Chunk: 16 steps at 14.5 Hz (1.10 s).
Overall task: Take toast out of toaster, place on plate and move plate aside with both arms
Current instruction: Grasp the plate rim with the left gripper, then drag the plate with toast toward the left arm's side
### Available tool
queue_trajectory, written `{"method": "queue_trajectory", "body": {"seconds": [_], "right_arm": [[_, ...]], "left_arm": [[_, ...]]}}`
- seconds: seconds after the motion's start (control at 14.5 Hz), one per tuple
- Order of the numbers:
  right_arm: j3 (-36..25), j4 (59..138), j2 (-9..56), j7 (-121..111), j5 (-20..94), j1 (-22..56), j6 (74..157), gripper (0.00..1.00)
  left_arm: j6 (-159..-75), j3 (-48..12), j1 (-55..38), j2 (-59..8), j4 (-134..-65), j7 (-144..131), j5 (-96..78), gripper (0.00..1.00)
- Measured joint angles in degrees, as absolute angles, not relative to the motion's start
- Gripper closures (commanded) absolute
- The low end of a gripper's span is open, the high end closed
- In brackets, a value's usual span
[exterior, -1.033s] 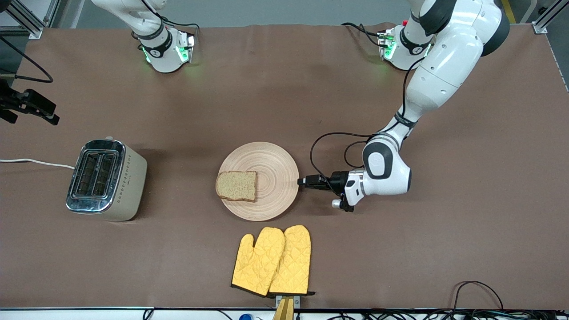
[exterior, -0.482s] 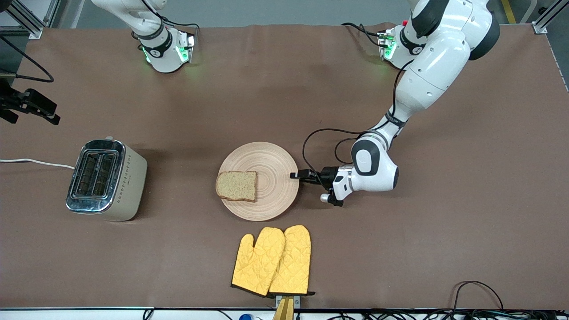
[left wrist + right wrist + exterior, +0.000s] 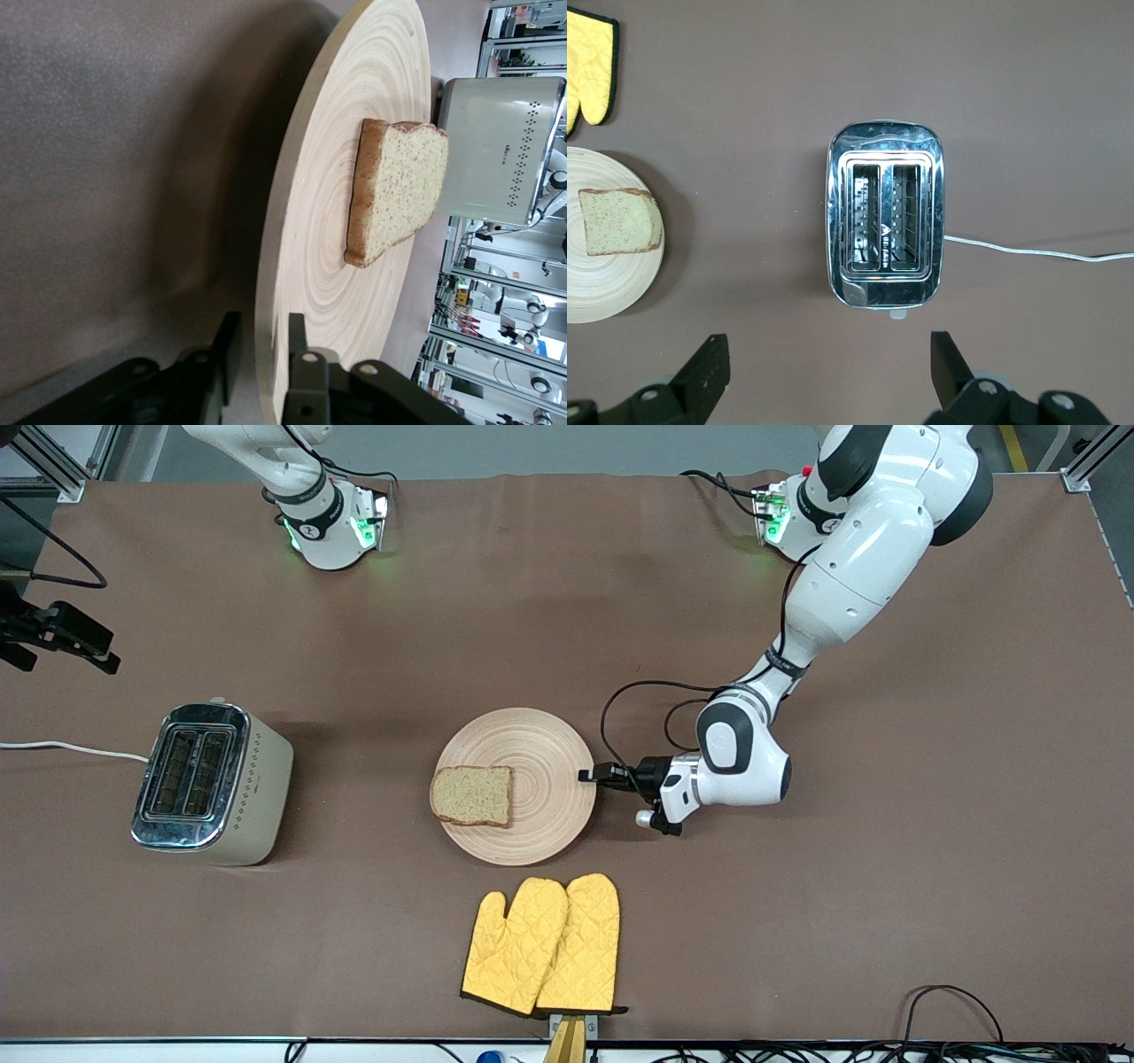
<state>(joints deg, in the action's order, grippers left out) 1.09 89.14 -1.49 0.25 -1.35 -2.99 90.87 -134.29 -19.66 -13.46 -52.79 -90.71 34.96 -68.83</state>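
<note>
The brown-covered table [image 3: 930,886] carries everything, and the round, pale wooden plate [image 3: 540,744] with concentric ring grooves serves as the landmark near its middle. The white jointed left arm [image 3: 850,576] reaches down from its base to the plate's edge on the side toward the left arm's end of the table. The white right arm [image 3: 292,478] waits, showing only its base and lower links, farther from the front camera than the plate.

The cream and chrome two-slot toaster [image 3: 208,784] stands well apart from the plate, toward the right arm's end of the table, with a white cord [image 3: 71,748] running off from it. A pair of yellow quilted oven mitts [image 3: 542,946] lies nearer to the front camera than the plate, just beside its rim.

The black two-finger left hand [image 3: 589,775] sits at the plate's rim; in the left wrist view its fingers [image 3: 297,354] straddle the rim, one above and one below, narrowed close around the wood, though whether they press it tight I cannot tell. The right hand [image 3: 828,367] hangs released, fingers spread wide, high over the toaster.

The squarish slice of light brown grainy toast [image 3: 472,795] with darker crust lies flat on the plate, at the rim nearest the toaster.
</note>
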Motion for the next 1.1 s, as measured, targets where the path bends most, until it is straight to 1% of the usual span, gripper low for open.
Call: {"method": "queue_trajectory", "body": {"seconds": [0.14, 0.48, 0.89, 1.1], "right_arm": [[1.08, 89.14, -1.49, 0.25, -1.19, -2.99, 90.87, 0.00], [1.07, 89.14, -1.47, 0.25, -1.14, -2.99, 90.88, 0.00], [1.10, 89.11, -1.46, 0.23, -1.05, -2.97, 90.88, 0.00], [1.16, 89.11, -1.44, 0.23, -0.98, -2.80, 90.88, 0.00]], "left_arm": [[-134.80, -19.81, -13.91, -52.76, -89.81, 34.97, -68.86, 1.00], [-136.62, -19.20, -13.71, -52.24, -87.81, 34.96, -68.84, 1.00], [-136.60, -19.17, -9.52, -45.02, -87.04, 31.94, -68.82, 0.99], [-136.00, -19.18, -7.29, -43.08, -87.09, 30.58, -68.81, 0.99]]}}
